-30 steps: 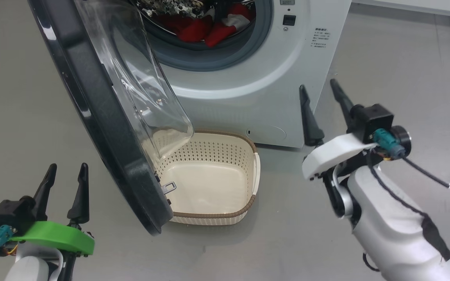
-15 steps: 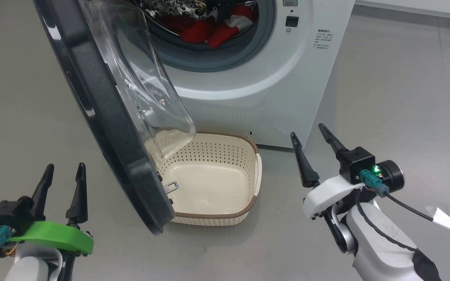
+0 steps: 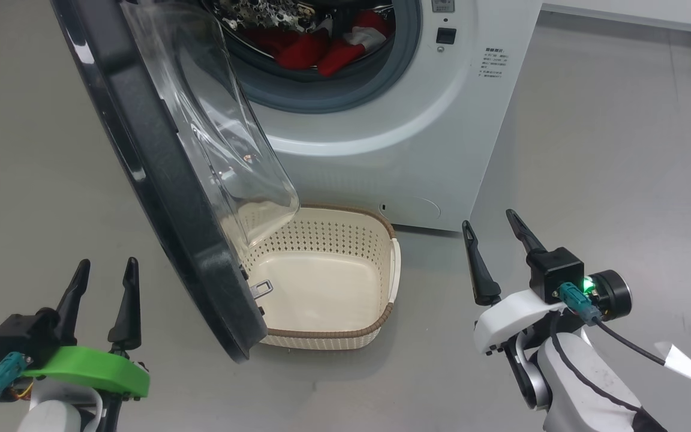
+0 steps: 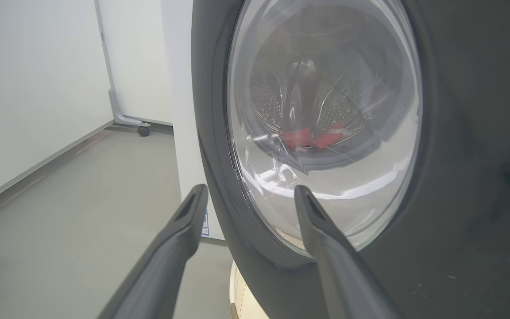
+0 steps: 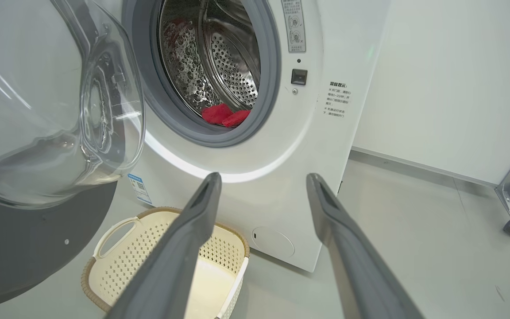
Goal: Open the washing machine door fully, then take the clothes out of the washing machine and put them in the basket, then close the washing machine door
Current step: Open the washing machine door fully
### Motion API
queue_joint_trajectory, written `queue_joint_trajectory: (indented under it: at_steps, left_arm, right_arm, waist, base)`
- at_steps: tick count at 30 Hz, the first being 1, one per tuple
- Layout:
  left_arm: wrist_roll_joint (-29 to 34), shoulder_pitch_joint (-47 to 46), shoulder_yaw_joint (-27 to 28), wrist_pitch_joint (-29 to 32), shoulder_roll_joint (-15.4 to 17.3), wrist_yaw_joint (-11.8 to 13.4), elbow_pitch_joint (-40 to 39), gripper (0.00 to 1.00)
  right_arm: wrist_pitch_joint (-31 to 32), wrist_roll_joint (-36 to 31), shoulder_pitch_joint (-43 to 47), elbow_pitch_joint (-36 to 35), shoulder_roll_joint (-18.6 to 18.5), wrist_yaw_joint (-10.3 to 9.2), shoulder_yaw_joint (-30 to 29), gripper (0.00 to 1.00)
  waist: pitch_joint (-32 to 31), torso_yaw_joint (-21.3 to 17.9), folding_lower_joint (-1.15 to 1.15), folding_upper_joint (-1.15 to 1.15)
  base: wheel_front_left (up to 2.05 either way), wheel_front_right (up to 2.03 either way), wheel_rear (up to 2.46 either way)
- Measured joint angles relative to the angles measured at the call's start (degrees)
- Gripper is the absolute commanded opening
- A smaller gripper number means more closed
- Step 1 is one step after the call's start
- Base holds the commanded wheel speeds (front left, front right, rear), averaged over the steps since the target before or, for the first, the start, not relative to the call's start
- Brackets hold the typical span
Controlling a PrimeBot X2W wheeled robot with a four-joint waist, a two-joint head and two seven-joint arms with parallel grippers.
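1. Right pincer [image 3: 489,218] hovers low above the floor [image 3: 591,150], fingers spread wide and empty, pointing toward the washing machine [image 3: 381,138].
2. Left pincer [image 3: 108,261], equally wide and empty, faces the washing machine door [image 3: 159,180].
3. That door stands partly open, its glass bowl [image 3: 231,150] over the basket [image 3: 333,333].
4. Red clothes [image 3: 315,51] lie in the drum [image 5: 233,66].
5. Front-panel writing [image 3: 492,60] is too small to read.

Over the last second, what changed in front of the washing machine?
The right gripper drew back from the washing machine toward the robot, open and empty throughout. The left gripper, the open washing machine door, the clothes inside and the empty basket stayed put.
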Motion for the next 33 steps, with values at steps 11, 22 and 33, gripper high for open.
queue_joint_trajectory:
  at_steps: [11, 22, 33]
  left_arm:
    - [0.49, 0.05, -0.21, 0.00, -0.07, 0.00, 0.03, 1.00]
    - [0.71, 0.27, -0.68, 0.00, -0.23, 0.00, 0.04, 0.00]
    - [0.77, -0.36, 3.96, 0.00, -1.21, 0.00, -7.22, 0.00]
  right_arm:
    - [0.00, -2.46, 2.14, -1.09, 0.73, 0.00, -1.96, 1.00]
    - [0.00, -3.72, 3.49, -1.97, 0.88, 0.00, -2.94, 1.00]
    - [0.00, -3.83, 4.52, -3.24, 0.97, 0.00, -3.37, 1.00]
  waist:
    - [-0.61, 0.11, 0.00, 0.00]
    - [-1.12, 0.16, 0.00, 0.00]
    - [-1.18, 0.35, 0.00, 0.00]
  base:
    - [0.00, 0.00, 0.00]
    - [0.00, 0.00, 0.00]
    - [0.00, 0.00, 0.00]
